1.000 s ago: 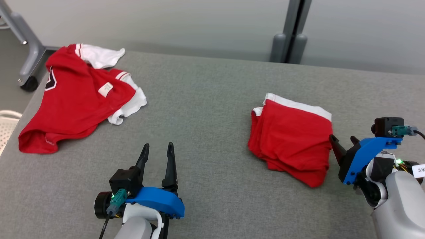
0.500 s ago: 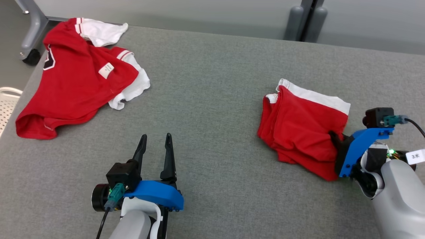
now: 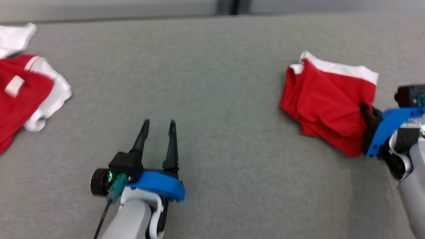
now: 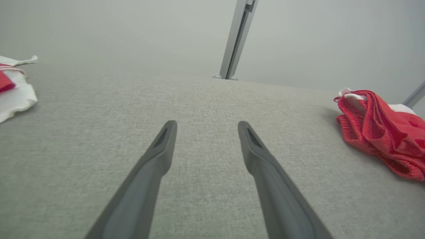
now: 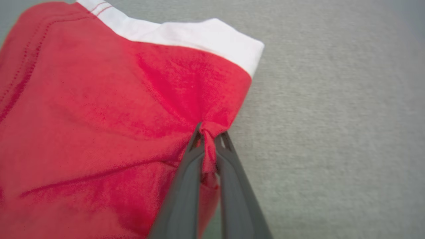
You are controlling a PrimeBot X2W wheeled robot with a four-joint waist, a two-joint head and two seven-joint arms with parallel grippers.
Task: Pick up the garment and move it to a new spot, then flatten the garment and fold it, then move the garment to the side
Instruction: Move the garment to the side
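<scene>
A folded red garment [image 3: 327, 94] with a white band lies at the right of the grey table [image 3: 215, 83]. My right gripper [image 3: 363, 109] is shut on its right edge. In the right wrist view the gripper [image 5: 209, 132] pinches a ridge of the red garment [image 5: 99, 116] between its tips. At the bottom middle of the head view, my left gripper [image 3: 158, 124] stands open over bare table, well left of the garment. From the left wrist, that gripper [image 4: 206, 124] has nothing between its fingers, and the red garment [image 4: 382, 129] sits far right.
A second red and white garment [image 3: 23, 93] lies spread at the table's far left edge; a corner of that second garment [image 4: 13, 89] also shows in the left wrist view. A grey post [image 4: 237, 36] stands behind the table. Bare table lies between the two garments.
My right gripper has gone from open beside the folded garment to shut on its right edge. The head camera has tilted down and turned right. The left gripper has stayed open.
</scene>
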